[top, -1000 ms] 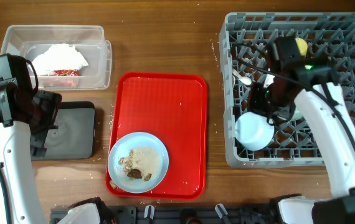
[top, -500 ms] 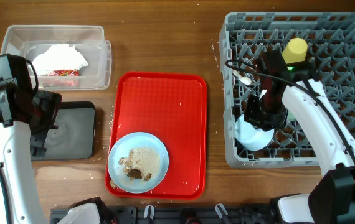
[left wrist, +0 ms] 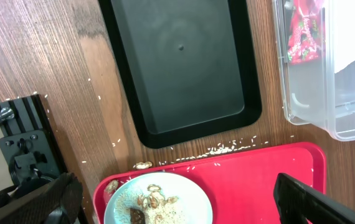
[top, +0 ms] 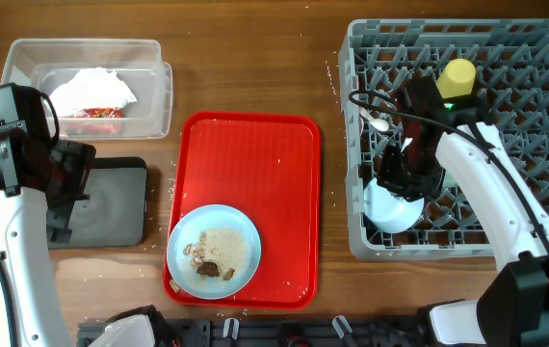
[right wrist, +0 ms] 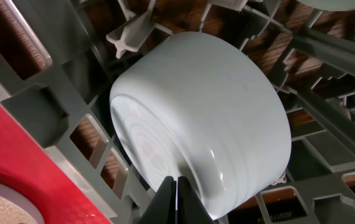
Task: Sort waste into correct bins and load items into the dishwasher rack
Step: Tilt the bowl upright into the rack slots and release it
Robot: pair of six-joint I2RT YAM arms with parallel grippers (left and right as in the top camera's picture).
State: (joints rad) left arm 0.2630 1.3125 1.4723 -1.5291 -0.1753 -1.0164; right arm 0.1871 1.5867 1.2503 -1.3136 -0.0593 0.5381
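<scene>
Red serving tray (top: 265, 183) lies flat on the wooden table (top: 246, 67), near mid-surface; black metal bracket (left wrist: 25, 143) fixed at table edge.

White tubular links on left arm (top: 10, 251) and right arm (top: 491, 202), black housings at wrists. Thin black cable along right arm, small green light on its wrist. Broad matte-black fingers on left tool (left wrist: 174, 180); slim dark fingertips on right tool (right wrist: 176, 198).

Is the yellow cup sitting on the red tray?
No, the yellow cup is inside the grey rack, while the red tray carries the pale blue plate.
</scene>
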